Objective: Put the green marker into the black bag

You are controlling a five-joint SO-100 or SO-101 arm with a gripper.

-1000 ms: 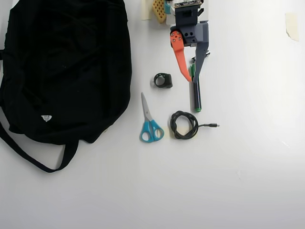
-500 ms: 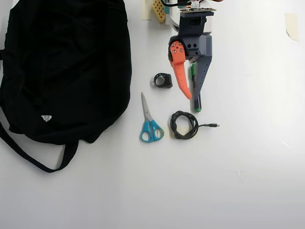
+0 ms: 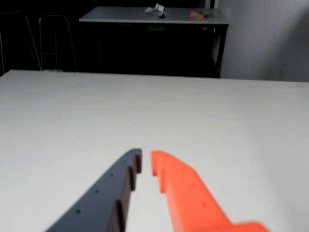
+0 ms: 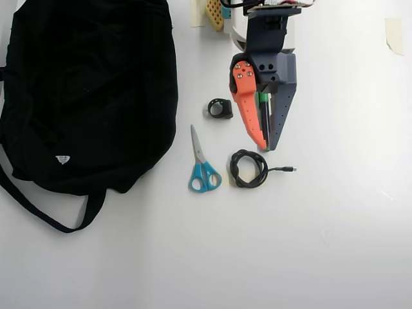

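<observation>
Green marker between claw fingers

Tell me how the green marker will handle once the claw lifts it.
The green marker looks slim, rigid and straight, so probably stiff and light. Its round barrel may roll if nudged. The claw straddles it lengthwise, so it could slip or swing.

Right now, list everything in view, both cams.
bag: 1, black, left of the overhead view, straps trailing toward the bottom left
marker: 1, dark with green cap, between the gripper fingers
scissors: 1, blue handles, centre
cable: 1, black, coiled, right of scissors
small black object: 1, above scissors, kind unclear
tape: 1, beige, top right
table: 1, white
gripper: 1, orange and grey fingers, nearly closed in the wrist view
</observation>
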